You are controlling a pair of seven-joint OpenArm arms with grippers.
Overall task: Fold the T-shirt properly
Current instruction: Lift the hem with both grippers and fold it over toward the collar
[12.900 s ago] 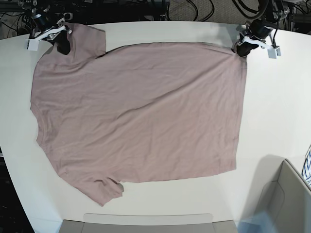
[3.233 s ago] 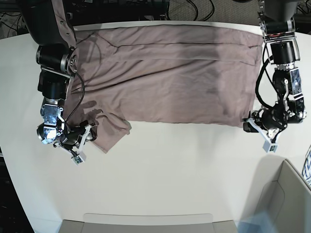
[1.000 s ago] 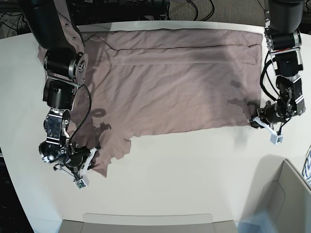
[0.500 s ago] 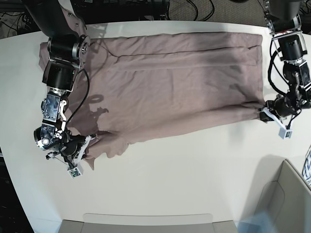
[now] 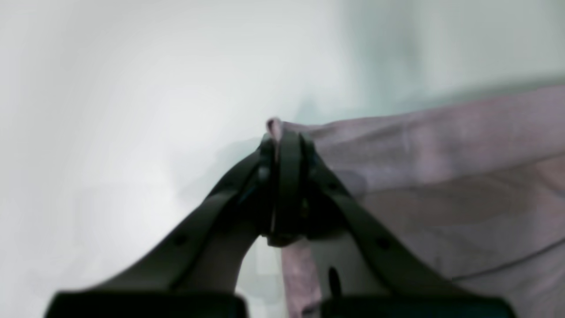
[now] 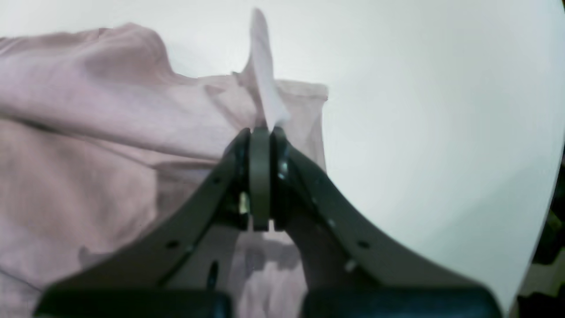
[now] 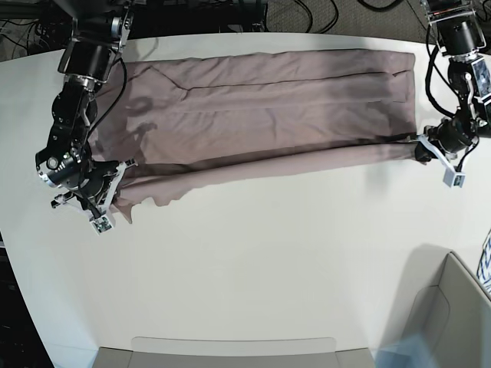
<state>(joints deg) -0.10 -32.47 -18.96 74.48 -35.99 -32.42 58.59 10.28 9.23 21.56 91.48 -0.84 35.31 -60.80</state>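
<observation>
**Two tools clamped on the T-shirt's near edge, shirt partly doubled over**

Two arms are in the base view, one at each end of the T-shirt (image 7: 268, 100), which lies across the far half of the white tabletop (image 7: 261, 276) as a wide band of dusty pink fabric. Its far edge runs close to the tabletop's far rim. Its near edge is lifted and drawn into a taut, rope-like fold that slopes from the lower left of the base view up to the right.

Left tool (image 7: 422, 150): at the right end of that fold in the base view. In the left wrist view the left tool (image 5: 284, 145) has its dark fingers (image 5: 289, 176) pressed together, with a small tip of pink cloth poking out above them. It is clenched on the T-shirt (image 5: 441, 176). Fabric spreads away to the right of the tool in that view, showing a seam line; bare tabletop (image 5: 110, 88) lies to the left.

Right tool (image 7: 116, 188): at the left end of the fold in the base view, beside a bunched, ragged-looking flap of cloth. In the right wrist view the right tool (image 6: 261, 141) is likewise closed tight, fingers (image 6: 260, 176) together, pinching a thin upright peak of the T-shirt (image 6: 88, 132) that rises above the fingertips. Rumpled folds lie to the left of the tool; white tabletop (image 6: 419, 110) to the right.

Shadows of both arms fall on the cloth. A grey bin corner (image 7: 453, 307) sits at the lower right of the base view, well apart from the shirt.
</observation>
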